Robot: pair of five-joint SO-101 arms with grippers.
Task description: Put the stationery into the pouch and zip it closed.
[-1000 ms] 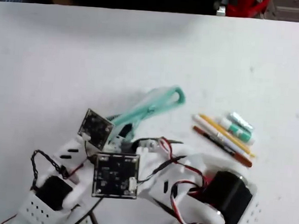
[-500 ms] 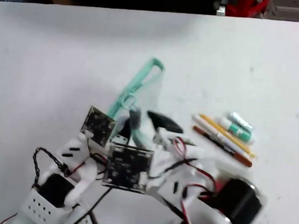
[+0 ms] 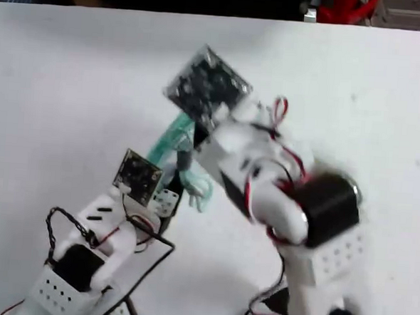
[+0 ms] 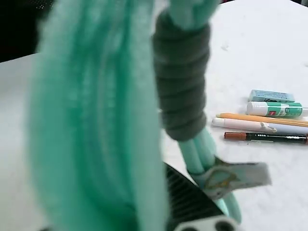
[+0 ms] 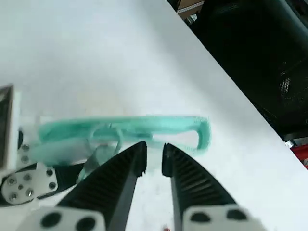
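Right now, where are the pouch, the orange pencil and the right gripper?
pouch (image 5: 159,124): right wrist view, teal edge.
orange pencil (image 4: 260,118): left wrist view, mid-shaft.
right gripper (image 5: 154,149): right wrist view, between fingertips.

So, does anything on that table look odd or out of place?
The pouch is tipped up on edge, gripped at one end by the left pincer, instead of lying flat. The stationery lies in a neat row on the table, outside it.

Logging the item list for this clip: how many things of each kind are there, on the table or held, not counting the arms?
Pens or pencils: 3 (orange pencil, white pen, brown pen)
Green-and-white tube: 1
Pale blue eraser: 1
Mint pouch: 1
Total: 6
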